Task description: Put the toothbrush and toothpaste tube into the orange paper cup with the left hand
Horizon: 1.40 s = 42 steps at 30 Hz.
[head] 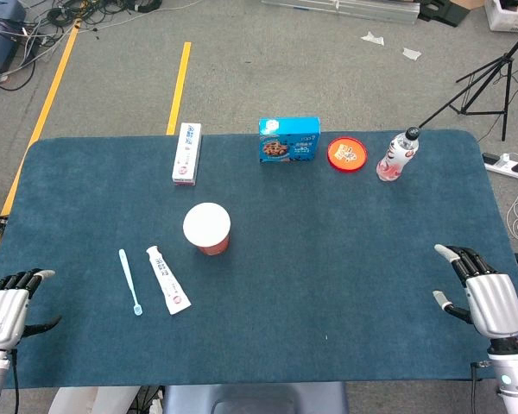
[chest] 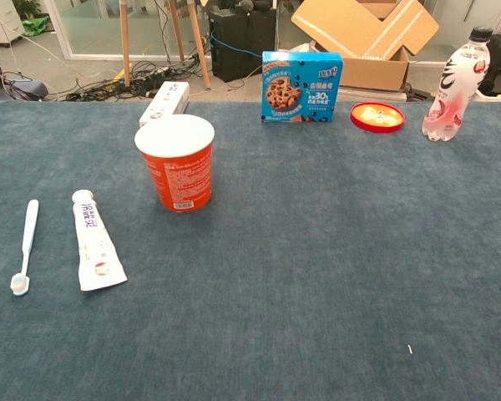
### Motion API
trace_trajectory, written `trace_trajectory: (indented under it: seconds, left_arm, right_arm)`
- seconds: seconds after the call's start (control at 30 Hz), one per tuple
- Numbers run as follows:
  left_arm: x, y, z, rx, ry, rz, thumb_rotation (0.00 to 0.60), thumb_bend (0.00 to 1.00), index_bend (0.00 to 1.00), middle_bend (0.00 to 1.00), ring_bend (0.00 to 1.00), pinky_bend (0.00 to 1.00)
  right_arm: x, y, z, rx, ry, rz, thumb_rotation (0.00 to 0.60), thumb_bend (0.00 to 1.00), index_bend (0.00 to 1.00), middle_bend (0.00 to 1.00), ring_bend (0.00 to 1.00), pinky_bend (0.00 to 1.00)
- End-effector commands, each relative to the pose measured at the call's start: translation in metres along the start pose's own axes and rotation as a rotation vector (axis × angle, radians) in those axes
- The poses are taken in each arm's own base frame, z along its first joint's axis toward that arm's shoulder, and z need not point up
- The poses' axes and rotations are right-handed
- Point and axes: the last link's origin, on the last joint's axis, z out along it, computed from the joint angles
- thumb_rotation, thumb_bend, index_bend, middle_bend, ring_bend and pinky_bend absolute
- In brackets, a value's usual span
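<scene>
An orange paper cup (head: 207,228) (chest: 176,161) stands upright and empty-looking on the blue table. Left of it lies a white toothpaste tube (head: 167,279) (chest: 94,241), cap end away from me. Further left lies a pale blue toothbrush (head: 130,281) (chest: 24,246), bristle end toward me. My left hand (head: 7,307) hovers at the table's near left corner, open, well left of the toothbrush. My right hand (head: 482,293) hovers at the near right edge, open and holding nothing. Neither hand shows in the chest view.
Along the far edge stand a white toothpaste box (head: 186,153) (chest: 164,102), a blue cookie box (head: 288,140) (chest: 301,86), a red round lid (head: 347,154) (chest: 377,116) and a pink-white bottle (head: 398,156) (chest: 456,85). Table cloth (head: 328,259) is dark blue.
</scene>
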Motion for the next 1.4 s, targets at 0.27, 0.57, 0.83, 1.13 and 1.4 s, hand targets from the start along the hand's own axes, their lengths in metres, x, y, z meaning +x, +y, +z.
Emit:
trace_trajectory:
  seconds: [0.27,0.57,0.83,1.13,1.4]
  left_arm:
    - [0.001,-0.001,-0.001,0.001,0.003,-0.012,0.600,0.00,0.27,0.28,0.25,0.27]
    - [-0.001,0.008,-0.003,-0.034,0.007,-0.040,0.600,0.00,0.26,0.27,0.25,0.27]
    - [0.002,0.029,0.000,-0.119,-0.011,-0.071,0.600,0.00,0.16,0.16,0.22,0.26]
    - [-0.003,0.050,0.017,-0.170,-0.079,-0.024,0.600,0.00,0.00,0.00,0.07,0.08]
    - [-0.014,0.065,0.037,-0.204,-0.105,-0.040,0.600,0.00,0.00,0.00,0.00,0.01]
  right_arm:
    - [-0.002,-0.002,0.002,0.004,-0.011,0.005,0.600,0.17,0.22,0.26,0.23,0.55]
    - [0.006,-0.002,0.000,0.004,0.025,0.046,0.600,0.17,0.22,0.26,0.23,0.54]
    - [0.011,-0.005,-0.003,0.023,0.048,0.053,0.600,0.17,0.22,0.26,0.23,0.54]
    - [0.016,-0.007,0.001,0.033,0.048,0.038,0.600,0.17,0.22,0.26,0.23,0.54]
    - [0.024,-0.003,0.004,0.024,0.050,0.019,0.600,0.17,0.22,0.26,0.23,0.54]
